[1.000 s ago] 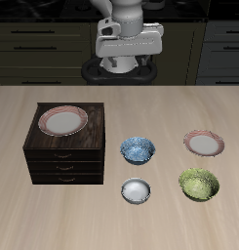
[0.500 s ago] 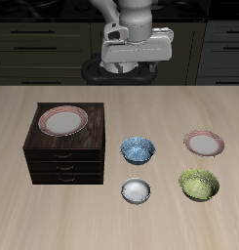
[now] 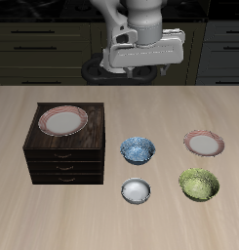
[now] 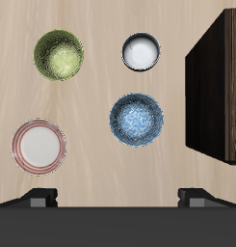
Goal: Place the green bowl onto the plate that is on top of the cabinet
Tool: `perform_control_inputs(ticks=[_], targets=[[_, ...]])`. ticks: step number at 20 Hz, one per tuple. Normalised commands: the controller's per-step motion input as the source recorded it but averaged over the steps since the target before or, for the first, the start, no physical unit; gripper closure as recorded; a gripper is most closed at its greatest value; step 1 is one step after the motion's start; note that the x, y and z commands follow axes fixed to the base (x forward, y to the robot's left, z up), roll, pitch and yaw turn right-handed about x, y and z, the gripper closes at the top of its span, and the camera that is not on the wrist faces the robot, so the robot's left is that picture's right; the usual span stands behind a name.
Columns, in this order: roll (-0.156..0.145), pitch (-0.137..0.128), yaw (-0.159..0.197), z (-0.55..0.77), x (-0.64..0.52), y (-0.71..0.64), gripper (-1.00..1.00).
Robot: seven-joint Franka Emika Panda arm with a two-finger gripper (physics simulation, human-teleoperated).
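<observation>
Altogether three bowls, the green bowl [image 3: 199,184] included, two plates, one cabinet [image 3: 66,145]; fingers [image 4: 37,200] spread, empty

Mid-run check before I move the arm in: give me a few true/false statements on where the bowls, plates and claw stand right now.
1. The green bowl sits on the table, not on any plate. True.
2. The plate on the cabinet already holds a bowl. False: it is bare.
3. The claw is high above the table's back, holding nothing. True.
4. The blue bowl is stacked inside the white-grey bowl. False: they sit apart, the blue one farther back.
5. A second plate lies on the table behind the green bowl. True.
</observation>
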Motion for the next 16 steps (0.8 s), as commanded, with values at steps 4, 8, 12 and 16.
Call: perform_control_inputs(ticks=[4,8,12,16], targets=[[0.053,-0.037,0.002,0.14,0.29,0.34,-1.0],[0.015,-0.008,-0.04,0.15,0.36,0.33,-1.0],[0.056,-0.023,-0.012,0.11,0.25,0.3,-1.0],[0.051,-0.03,0.026,0.14,0.25,0.26,-1.0]])
